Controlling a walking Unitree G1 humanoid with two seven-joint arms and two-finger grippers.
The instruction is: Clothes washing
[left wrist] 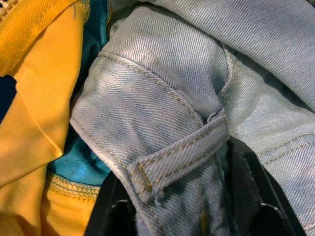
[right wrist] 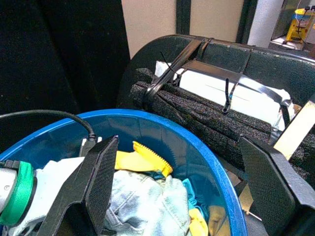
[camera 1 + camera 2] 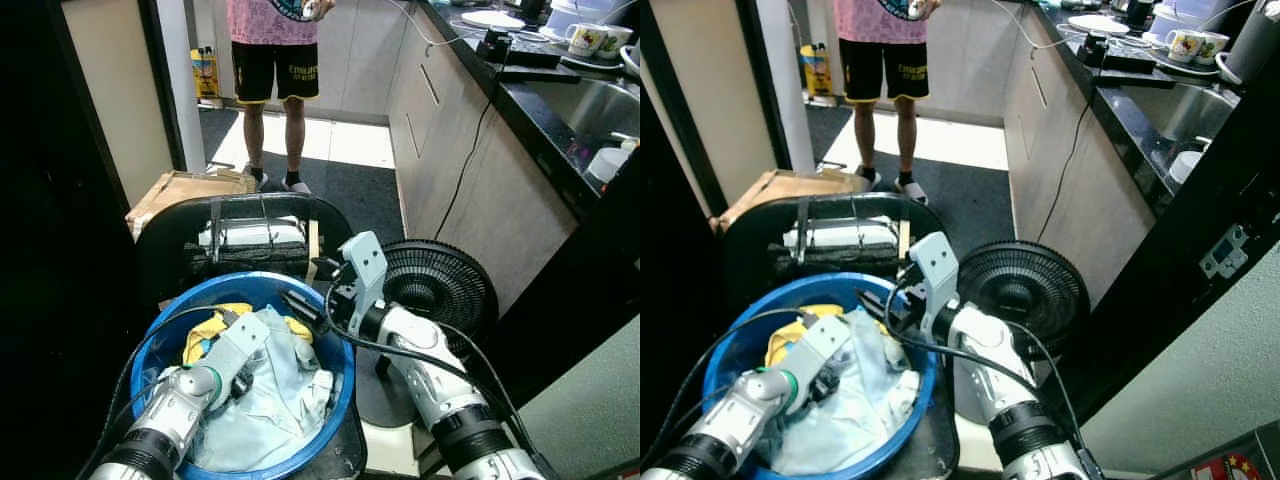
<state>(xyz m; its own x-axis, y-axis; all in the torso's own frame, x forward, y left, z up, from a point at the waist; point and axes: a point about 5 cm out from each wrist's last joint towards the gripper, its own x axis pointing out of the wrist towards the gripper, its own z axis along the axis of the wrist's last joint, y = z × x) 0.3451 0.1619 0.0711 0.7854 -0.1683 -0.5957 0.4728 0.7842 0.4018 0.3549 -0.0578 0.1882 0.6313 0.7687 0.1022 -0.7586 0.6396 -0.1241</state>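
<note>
Daylight fell bright on pale floor beyond dark mat; near corner lay dim, left edge almost black. Glare on sink. Head views sharp, slightly bowed at edges. Denim close-up crisp, evenly lit.

The left pincer is sitting down among the clothes in the blue basin, with pale denim pressing between and around its fingers and yellow cloth crowding just beside it. The right pincer is hovering over the basin's far rim with its fingers spread wide, and open air is lying beneath it. Beyond it a black chair back is blocking the way, and a floor fan is standing close at its outer side.
</note>
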